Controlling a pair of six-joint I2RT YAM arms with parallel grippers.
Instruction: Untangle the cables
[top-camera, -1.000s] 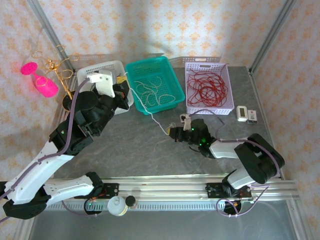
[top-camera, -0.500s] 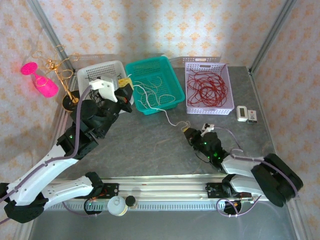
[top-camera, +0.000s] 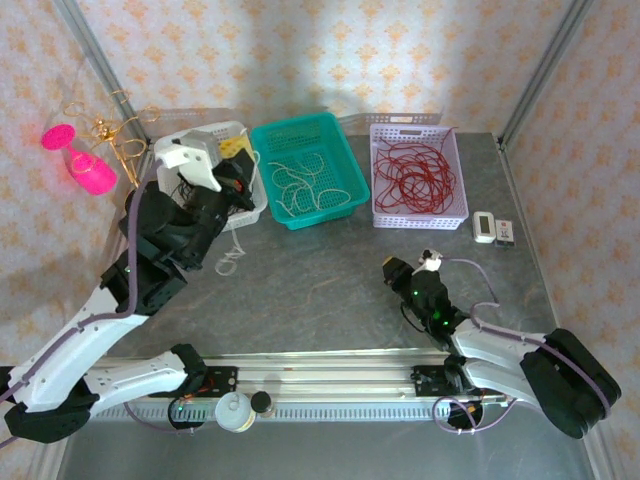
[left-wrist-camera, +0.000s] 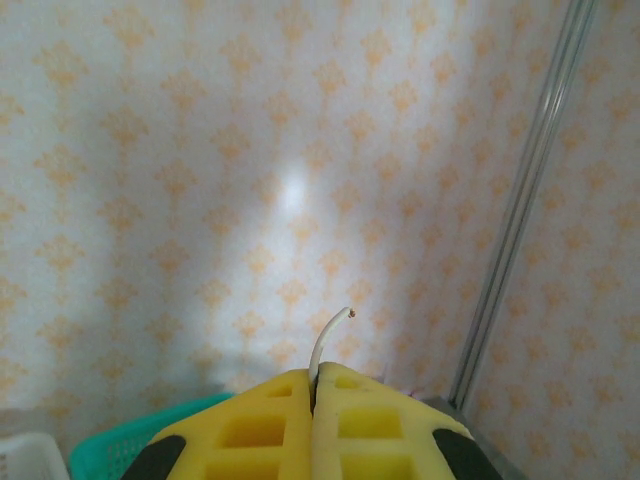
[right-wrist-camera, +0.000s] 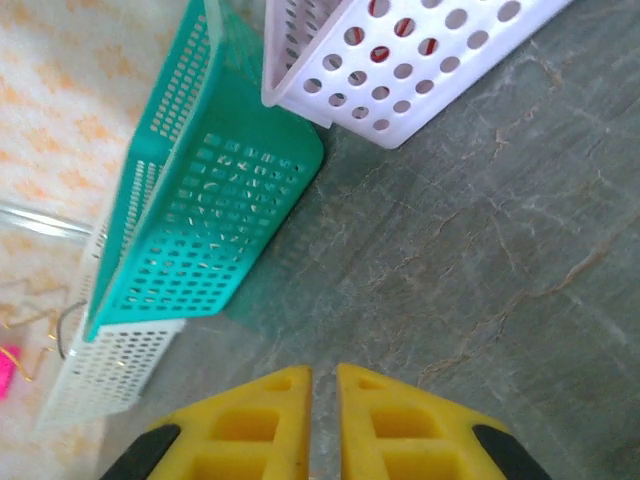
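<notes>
While your left gripper (left-wrist-camera: 314, 386) is shut tight on the tip of the white cable (left-wrist-camera: 331, 336), the slack lies looped on the desk (top-camera: 320, 285). Lift high so the loop clears the teal basket (top-camera: 295, 122) rim, then lower it in. Your right gripper (right-wrist-camera: 323, 385), barely parted and empty, hovers low over the desk.

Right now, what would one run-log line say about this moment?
left gripper shut on white cable | right gripper slightly open, empty, over table | red cable in lilac basket
</notes>
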